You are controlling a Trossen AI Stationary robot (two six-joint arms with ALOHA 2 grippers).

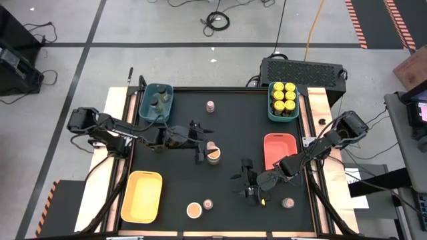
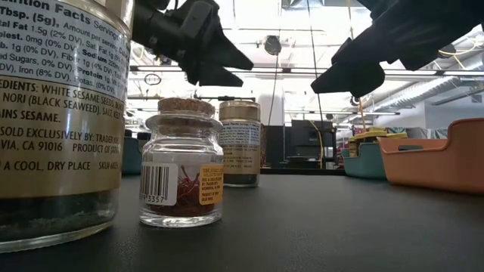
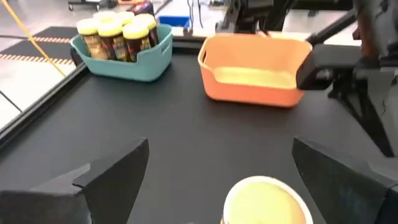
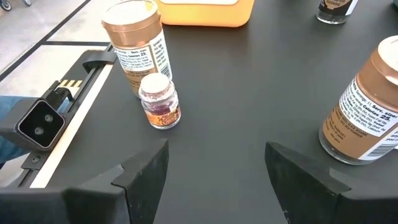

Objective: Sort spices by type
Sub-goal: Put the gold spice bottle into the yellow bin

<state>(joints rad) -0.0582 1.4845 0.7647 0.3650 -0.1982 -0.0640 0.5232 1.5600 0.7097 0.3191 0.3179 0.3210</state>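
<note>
I have the left tool near the middle of the tabletop, fingers spread wide around a tan-lidded jar but gripping nothing; in its wrist view the lid sits between the two fingers with clear gaps on both sides. A small pink-lidded jar stands just beside it.

My right tool hangs toward the front edge, partly open and empty. Near it I see something small and yellow on the mat, too small to identify, and another jar toward the front right corner. Its wrist view shows a tan jar with a tiny cork-topped jar touching it, and another tan jar well apart.

Along the front edge stand a tan lid and a small jar. One more small jar stands alone near the back edge.

Trays: a teal one at the back right holds yellow-lidded jars; a blue one at the back left holds dark-lidded jars; an orange one on the right and a yellow one at the front left hold nothing.

The tabletop is a black mat. Cables lie on the grey floor behind.
</note>
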